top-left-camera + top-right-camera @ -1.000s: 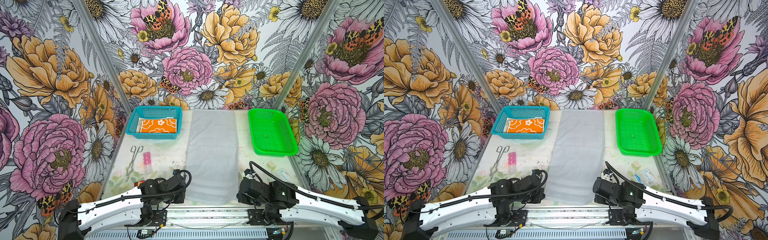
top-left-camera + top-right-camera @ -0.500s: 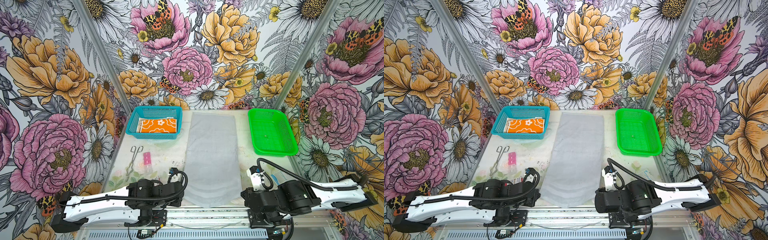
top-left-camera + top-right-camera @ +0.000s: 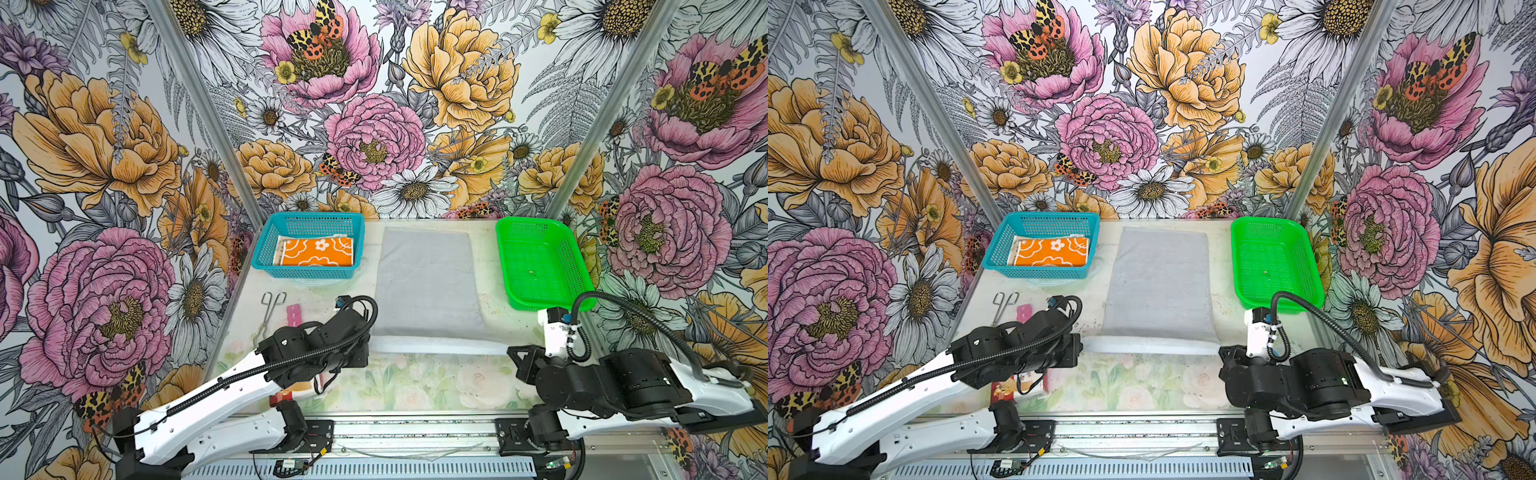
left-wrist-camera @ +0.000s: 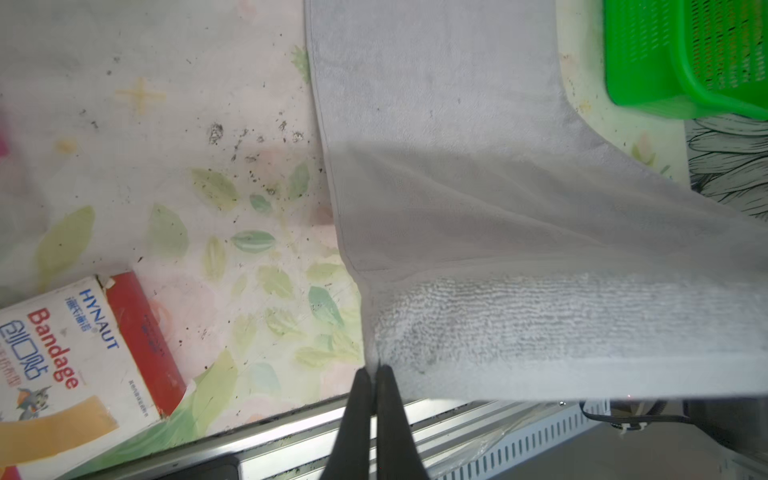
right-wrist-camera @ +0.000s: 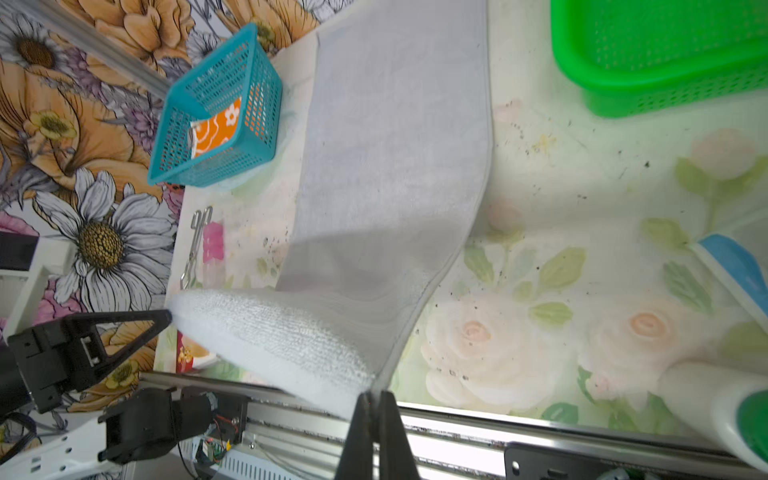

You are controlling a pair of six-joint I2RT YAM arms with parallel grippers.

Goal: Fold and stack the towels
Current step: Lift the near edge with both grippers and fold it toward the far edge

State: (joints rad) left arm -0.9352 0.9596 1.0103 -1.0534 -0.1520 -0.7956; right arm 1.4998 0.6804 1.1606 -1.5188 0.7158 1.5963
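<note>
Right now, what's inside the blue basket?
An orange towel with white flowers lies in the blue basket. A cream edge peeks out from under it; the rest is covered, so I cannot tell more.

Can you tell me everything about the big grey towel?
The grey towel is a plain, soft, fluffy-looking cloth, long and rectangular. Its far part lies flat on the table between the blue basket and green basket. Its near edge is raised and stretched, with the left pincer and right pincer each shut on a near corner.
</note>
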